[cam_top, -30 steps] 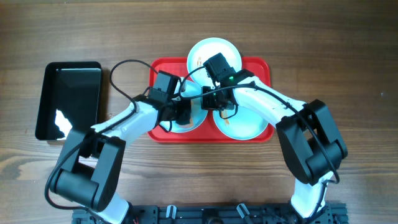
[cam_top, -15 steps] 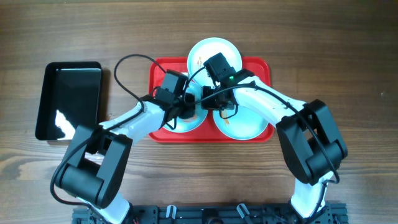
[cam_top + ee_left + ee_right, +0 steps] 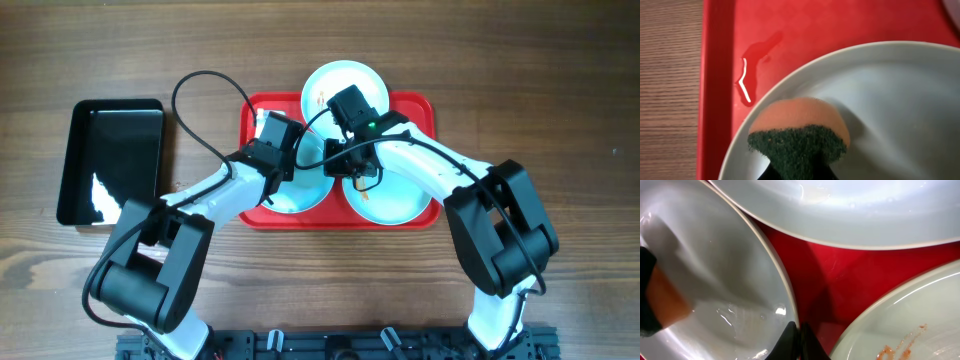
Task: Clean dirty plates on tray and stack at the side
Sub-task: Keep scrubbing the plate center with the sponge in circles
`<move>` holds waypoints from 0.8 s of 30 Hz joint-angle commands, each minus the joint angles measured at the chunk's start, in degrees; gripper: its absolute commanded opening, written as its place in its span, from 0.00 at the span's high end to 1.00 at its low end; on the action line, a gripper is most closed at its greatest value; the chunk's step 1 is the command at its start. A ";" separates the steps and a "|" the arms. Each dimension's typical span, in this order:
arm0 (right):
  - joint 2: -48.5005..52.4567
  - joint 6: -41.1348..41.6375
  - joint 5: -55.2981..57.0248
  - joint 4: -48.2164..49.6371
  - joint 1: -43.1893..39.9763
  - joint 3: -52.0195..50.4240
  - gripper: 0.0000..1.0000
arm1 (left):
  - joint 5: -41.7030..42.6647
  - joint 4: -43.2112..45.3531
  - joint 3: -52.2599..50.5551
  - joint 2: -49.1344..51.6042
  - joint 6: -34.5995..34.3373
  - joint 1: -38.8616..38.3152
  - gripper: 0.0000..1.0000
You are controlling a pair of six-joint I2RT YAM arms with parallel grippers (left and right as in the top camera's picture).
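The red tray [image 3: 420,112] holds three pale plates. The left plate [image 3: 305,192] is wet; my left gripper [image 3: 288,160] is shut on an orange sponge with a green scrub side [image 3: 797,131] and presses it on this plate [image 3: 890,100] near its left rim. My right gripper [image 3: 798,339] is shut on the same plate's right rim [image 3: 785,287]; it also shows in the overhead view [image 3: 345,168]. The right plate [image 3: 395,200] carries orange smears [image 3: 902,340]. The far plate [image 3: 345,85] lies over the tray's back edge.
A glossy black tray [image 3: 110,160] lies on the wooden table left of the red tray. A small water puddle [image 3: 752,70] sits on the red tray floor beside the left plate. The left arm's cable loops above the tray's left corner [image 3: 205,100].
My left gripper has moved the sponge across the left plate toward its far side. The right gripper has stayed pinched on the plate's rim.
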 commanded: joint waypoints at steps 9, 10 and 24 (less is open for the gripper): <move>1.49 0.37 1.70 -0.94 -0.31 0.37 0.96 | 11.82 -2.89 -1.95 -3.74 1.14 0.09 0.81; 1.49 0.37 1.70 -0.96 -0.31 0.37 0.96 | 13.70 -2.89 -1.95 -4.44 1.14 0.09 0.76; 1.49 -0.70 1.70 -1.14 -0.31 0.37 0.96 | 18.25 -5.88 -1.95 -8.98 1.16 0.13 0.67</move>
